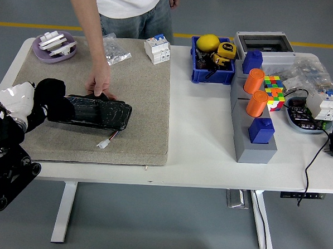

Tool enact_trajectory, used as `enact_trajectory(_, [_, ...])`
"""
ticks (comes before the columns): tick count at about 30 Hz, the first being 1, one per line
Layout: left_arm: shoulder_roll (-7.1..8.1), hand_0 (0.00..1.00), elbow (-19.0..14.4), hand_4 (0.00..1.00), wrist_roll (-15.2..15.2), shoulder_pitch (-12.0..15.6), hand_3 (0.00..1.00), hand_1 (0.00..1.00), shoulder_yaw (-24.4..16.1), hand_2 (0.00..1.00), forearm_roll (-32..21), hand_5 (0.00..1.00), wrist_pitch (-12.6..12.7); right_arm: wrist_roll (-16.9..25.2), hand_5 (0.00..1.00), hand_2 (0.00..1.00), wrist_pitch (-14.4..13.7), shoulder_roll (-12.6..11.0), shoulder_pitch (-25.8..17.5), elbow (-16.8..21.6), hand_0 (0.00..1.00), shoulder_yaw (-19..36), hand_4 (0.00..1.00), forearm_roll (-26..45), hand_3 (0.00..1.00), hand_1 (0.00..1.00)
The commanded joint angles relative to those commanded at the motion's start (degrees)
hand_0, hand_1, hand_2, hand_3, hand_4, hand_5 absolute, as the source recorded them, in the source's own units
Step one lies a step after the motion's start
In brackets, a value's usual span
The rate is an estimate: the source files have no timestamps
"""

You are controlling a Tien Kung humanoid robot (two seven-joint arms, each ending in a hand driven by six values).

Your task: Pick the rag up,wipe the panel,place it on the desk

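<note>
The black panel (94,112) lies flat on the grey mat (140,101), with a white connector on red wires (106,142) at its front edge. My left hand (16,99), white-fingered, is at the mat's left edge, just off the panel's left end. It is shut on the black rag (49,94), which is bunched against the panel's left end. A person's hand (101,87) presses on the panel's far edge. My right arm is out of view.
A purple dish with white parts (54,45), a plastic bag (115,49) and a white breaker (157,48) sit at the mat's far edge. A blue bin (212,71), grey blocks with orange cylinders (254,107), a colour cube (272,91) and cables (315,154) fill the right side.
</note>
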Motion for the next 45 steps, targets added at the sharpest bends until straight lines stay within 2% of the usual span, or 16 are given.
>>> enact_trajectory(10, [0.88,0.253,4.5,0.480,-1.5,-1.3,0.520,0.362,-1.7,0.521,-1.7,0.002,0.8,-0.2,0.514,0.613,-0.1,0.1,0.3,0.2,0.771,0.3,0.998,-0.4,0.570,0.598])
enact_trajectory(12, [1.06,0.291,5.2,0.472,-2.9,-1.5,0.522,0.369,-1.5,0.522,-2.4,0.002,1.2,-0.2,0.514,0.613,-0.1,0.1,0.3,0.2,0.771,0.2,0.998,-0.5,0.569,0.600])
enact_trajectory(18, [1.89,0.291,8.0,0.472,-8.5,-2.3,0.522,0.369,-0.6,0.522,-5.2,0.002,1.9,-0.3,0.514,0.613,-0.1,0.1,0.4,0.3,0.771,0.4,0.998,-0.7,0.569,0.600])
enact_trajectory(19, [2.06,0.404,8.3,0.474,-9.2,-2.4,0.530,0.464,-0.5,0.524,-5.5,0.002,1.8,-0.3,0.515,0.609,-0.1,0.2,0.4,0.3,0.771,0.4,0.998,-0.7,0.570,0.596])
enact_trajectory(24, [2.57,0.404,9.8,0.474,-11.1,-3.0,0.530,0.464,-0.5,0.524,-7.1,0.002,0.1,-0.3,0.515,0.609,-0.1,0.3,0.5,0.3,0.771,0.4,0.998,-0.7,0.570,0.596])
enact_trajectory(25, [2.65,0.510,10.1,0.497,-11.2,-3.1,0.562,0.568,-0.4,0.551,-7.2,0.002,-0.2,-0.3,0.517,0.608,-0.1,0.3,0.5,0.3,0.771,0.4,0.998,-0.7,0.569,0.595])
enact_trajectory(30, [3.08,0.510,10.7,0.497,-11.6,-3.2,0.562,0.568,-0.4,0.551,-7.7,0.002,-2.3,-0.4,0.517,0.608,-0.3,0.2,0.5,0.3,0.771,0.6,0.998,-0.9,0.569,0.595])
enact_trajectory(31, [3.11,0.694,10.6,0.704,-11.7,-3.2,0.592,0.784,-0.5,0.745,-7.6,0.002,-2.4,-0.4,0.520,0.608,-0.3,0.2,0.5,0.3,0.771,0.6,0.998,-0.9,0.568,0.595])
enact_trajectory(36, [3.31,0.694,10.4,0.704,-11.3,-3.2,0.592,0.784,-1.0,0.745,-6.9,0.002,-3.4,-0.4,0.520,0.608,-0.2,0.3,0.5,0.3,0.771,0.6,0.998,-1.0,0.568,0.595])
enact_trajectory(37, [3.41,0.753,10.3,0.827,-11.1,-3.3,0.797,0.850,-1.1,0.834,-6.9,0.002,-3.6,-0.4,0.520,0.607,-0.3,0.3,0.5,0.3,0.770,0.6,0.998,-1.0,0.569,0.594])
enact_trajectory(42, [3.86,0.753,10.0,0.827,-10.6,-3.2,0.797,0.850,-1.7,0.834,-6.6,0.002,-5.4,-0.3,0.520,0.607,-0.3,0.2,0.5,0.3,0.770,0.6,0.998,-1.1,0.569,0.594])
enact_trajectory(43, [3.91,0.801,10.0,0.977,-10.5,-3.2,0.853,0.894,-1.7,0.898,-6.6,0.002,-5.7,-0.4,0.520,0.605,-0.3,0.2,0.5,0.3,0.770,0.6,0.998,-1.1,0.567,0.592])
enact_trajectory(45, [4.12,0.801,9.7,0.977,-10.2,-3.1,0.853,0.894,-1.8,0.898,-7.1,0.002,-6.8,-0.4,0.520,0.605,-0.3,0.2,0.5,0.2,0.770,0.5,0.998,-1.1,0.567,0.592])
